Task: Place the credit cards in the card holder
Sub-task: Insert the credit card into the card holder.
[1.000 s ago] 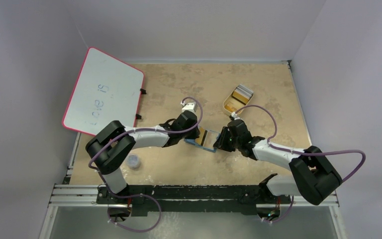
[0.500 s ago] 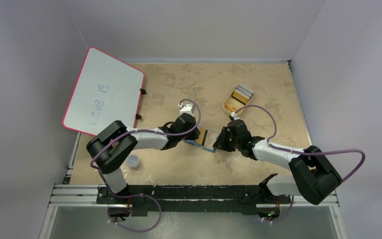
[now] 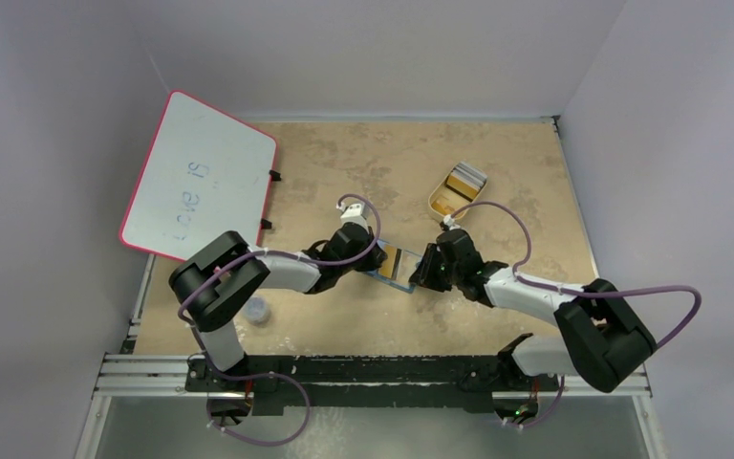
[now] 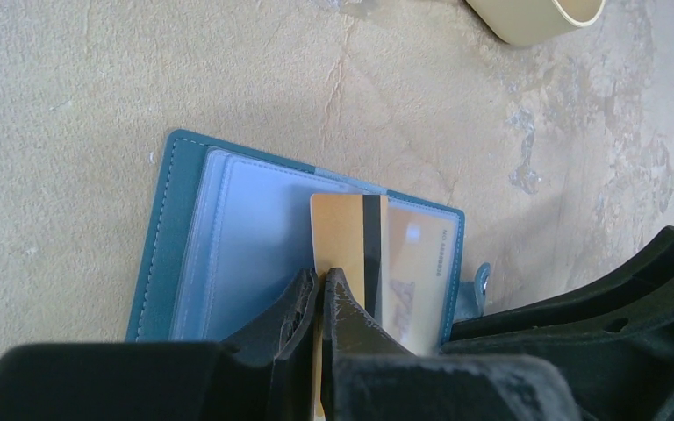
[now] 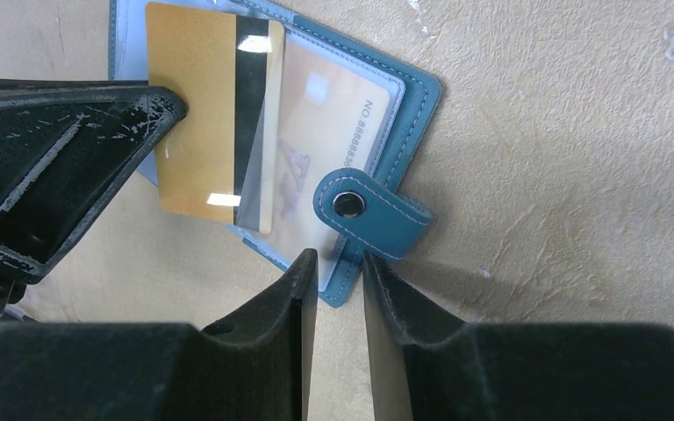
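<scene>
The blue card holder (image 3: 375, 274) lies open on the table, its clear pockets up. It also shows in the left wrist view (image 4: 171, 228) and the right wrist view (image 5: 408, 114). My left gripper (image 3: 379, 258) (image 4: 320, 276) is shut on an orange-yellow credit card (image 4: 347, 232) (image 5: 197, 105) with a dark stripe. The card's far edge lies at the mouth of the right-hand pocket. Another card (image 5: 333, 123) sits inside that pocket. My right gripper (image 3: 426, 271) (image 5: 338, 256) is narrowly open, its tips over the holder's near right corner beside the snap strap (image 5: 373, 210).
A beige oval tray (image 3: 437, 199) at the back right holds more cards (image 3: 465, 178), orange and grey. A pink-rimmed whiteboard (image 3: 201, 177) leans at the back left. A small round grey object (image 3: 258, 309) lies near the left arm's base.
My left wrist has swung a little to the left while the card stays over the holder. The right arm has not moved.
</scene>
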Robot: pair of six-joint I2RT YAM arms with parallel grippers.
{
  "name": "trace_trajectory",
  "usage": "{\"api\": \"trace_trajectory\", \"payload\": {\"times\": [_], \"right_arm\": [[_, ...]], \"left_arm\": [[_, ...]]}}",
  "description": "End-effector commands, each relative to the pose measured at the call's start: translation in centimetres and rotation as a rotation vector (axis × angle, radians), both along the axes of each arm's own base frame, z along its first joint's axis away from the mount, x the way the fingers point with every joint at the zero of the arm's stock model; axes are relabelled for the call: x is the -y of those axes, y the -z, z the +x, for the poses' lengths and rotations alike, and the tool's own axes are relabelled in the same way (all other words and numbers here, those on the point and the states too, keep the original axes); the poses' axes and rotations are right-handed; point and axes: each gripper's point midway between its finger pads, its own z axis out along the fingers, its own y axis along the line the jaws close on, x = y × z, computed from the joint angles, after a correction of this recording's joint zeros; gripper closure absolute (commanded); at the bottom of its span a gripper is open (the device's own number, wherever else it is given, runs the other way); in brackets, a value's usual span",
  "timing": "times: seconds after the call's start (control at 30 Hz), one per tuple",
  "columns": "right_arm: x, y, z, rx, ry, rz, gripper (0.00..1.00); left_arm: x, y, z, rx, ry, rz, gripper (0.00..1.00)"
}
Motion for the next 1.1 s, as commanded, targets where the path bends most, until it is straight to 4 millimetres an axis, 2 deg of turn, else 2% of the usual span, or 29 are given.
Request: {"api": "trace_trajectory", "payload": {"times": [0.0, 0.2, 0.3, 0.57, 0.7, 0.87, 1.07], "right_arm": [[0.4, 0.4, 0.4, -0.013, 0.015, -0.049, 0.72], [1.4, 0.8, 1.4, 0.000, 0.030, -0.108, 0.72], [1.9, 0.4, 1.7, 0.015, 0.039, -0.123, 0.72], [2.4, -0.5, 2.3, 0.043, 0.038, -0.136, 0.72], [3.0, -0.8, 2.6, 0.060, 0.051, -0.133, 0.69], [2.4, -2.0, 3.4, 0.086, 0.039, -0.077, 0.67], [2.0, -1.5, 3.7, 0.075, 0.028, -0.055, 0.67]], "left_arm": [[-0.4, 2.9, -3.3, -0.097, 0.132, 0.077, 1.00], [-1.2, 3.2, -4.1, -0.125, 0.167, 0.137, 1.00], [-1.8, 3.4, -4.3, -0.139, 0.186, 0.198, 1.00], [-1.9, 4.5, -4.3, -0.182, 0.212, 0.269, 1.00], [-2.6, 3.8, -3.8, -0.192, 0.193, 0.230, 1.00], [-2.0, 3.3, -3.5, -0.213, 0.207, 0.160, 1.00], [-1.2, 3.3, -3.4, -0.227, 0.197, 0.116, 1.00]]}}
